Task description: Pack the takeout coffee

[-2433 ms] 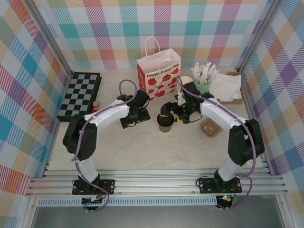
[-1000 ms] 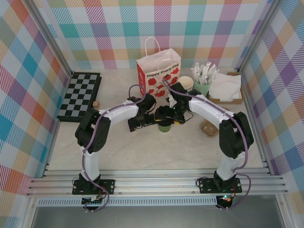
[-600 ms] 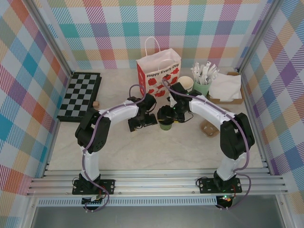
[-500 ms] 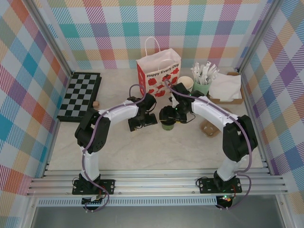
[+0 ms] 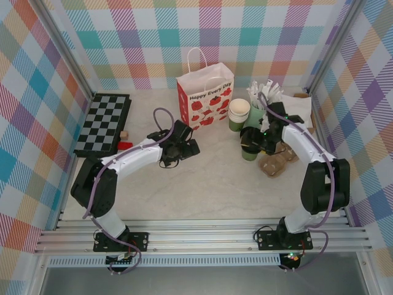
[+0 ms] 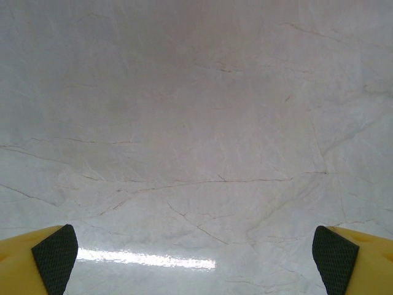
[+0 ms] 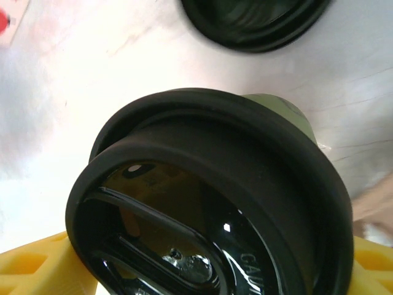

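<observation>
The takeout coffee [image 5: 249, 152], a dark-green cup under a black lid [image 7: 209, 203], hangs just left of the brown cardboard cup carrier [image 5: 274, 165]. My right gripper [image 5: 252, 144] is shut on it, and yellow fingers [image 7: 34, 264] show on either side of the lid in the right wrist view. The cup's green wall [image 7: 288, 114] peeks out behind the lid. My left gripper [image 5: 184, 148] stands open over bare marble at the table's middle, its black pads [image 6: 55, 258] far apart with nothing between them.
A white strawberry paper bag [image 5: 206, 98] stands at the back. To its right are stacked lidless cups [image 5: 239, 114], a pale-green cup of sticks [image 5: 263, 101] and napkins [image 5: 295, 114]. A chessboard [image 5: 104, 123] lies at the left. Another black round lid [image 7: 255, 21] lies beyond the coffee.
My right gripper closed on the coffee at the table's middle and carried it right, up to the cardboard carrier. The left gripper stayed about where it was, still open.
</observation>
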Available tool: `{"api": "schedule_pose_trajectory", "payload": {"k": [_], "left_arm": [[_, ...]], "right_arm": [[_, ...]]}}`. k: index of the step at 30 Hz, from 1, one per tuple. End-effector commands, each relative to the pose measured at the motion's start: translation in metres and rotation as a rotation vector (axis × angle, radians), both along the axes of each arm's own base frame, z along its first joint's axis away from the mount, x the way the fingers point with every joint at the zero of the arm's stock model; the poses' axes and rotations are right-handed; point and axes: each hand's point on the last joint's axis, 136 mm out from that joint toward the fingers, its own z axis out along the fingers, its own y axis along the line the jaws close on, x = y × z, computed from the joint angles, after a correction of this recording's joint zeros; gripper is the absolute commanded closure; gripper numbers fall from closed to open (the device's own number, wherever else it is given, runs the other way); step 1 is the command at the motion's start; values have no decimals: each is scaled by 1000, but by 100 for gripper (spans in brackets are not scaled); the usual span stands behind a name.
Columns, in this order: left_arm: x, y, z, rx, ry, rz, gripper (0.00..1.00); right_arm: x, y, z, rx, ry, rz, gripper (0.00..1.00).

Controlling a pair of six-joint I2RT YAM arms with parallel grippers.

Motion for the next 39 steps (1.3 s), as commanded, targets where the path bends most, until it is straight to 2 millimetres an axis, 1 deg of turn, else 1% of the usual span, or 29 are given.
{"api": "schedule_pose_trajectory", "payload": {"k": [1,3,5,7,9,12,18,21,23,27,31,33,39], "left_arm": [[10,1,18,-33,-103,37,0],[10,1,20,-44,-115,38,0],[11,-2,22,-65,-128,22,0],[11,-2,23,-70,-139,28,0],[11,4,21,-61,-145,53,0],[12,7,23,-77,-179,77,0],[15,6,27,-89,-218,63,0],[17,4,30,-99,-240,51,0],[17,2,31,-100,-241,33,0],[15,-2,32,-118,-234,3,0],[13,-17,34,-168,-199,-79,0],[13,-21,35,-180,-202,-102,0],[15,-18,44,-174,-234,-94,0]], "right_arm": [[8,-21,14,31,-56,-26,25],[16,-39,13,32,-60,-79,25],[24,-59,12,23,-64,-127,25],[32,-71,12,23,-73,-150,25],[41,-77,11,20,-74,-156,25],[56,-80,9,15,-76,-158,25],[82,-83,3,27,-90,-203,25],[92,-76,3,84,-96,-214,24],[96,-75,1,100,-86,-225,24],[103,-79,-5,91,-73,-252,23],[105,-80,-9,86,-40,-260,20],[105,-78,-10,99,-35,-261,20],[111,-79,-7,99,-52,-272,19]]}}
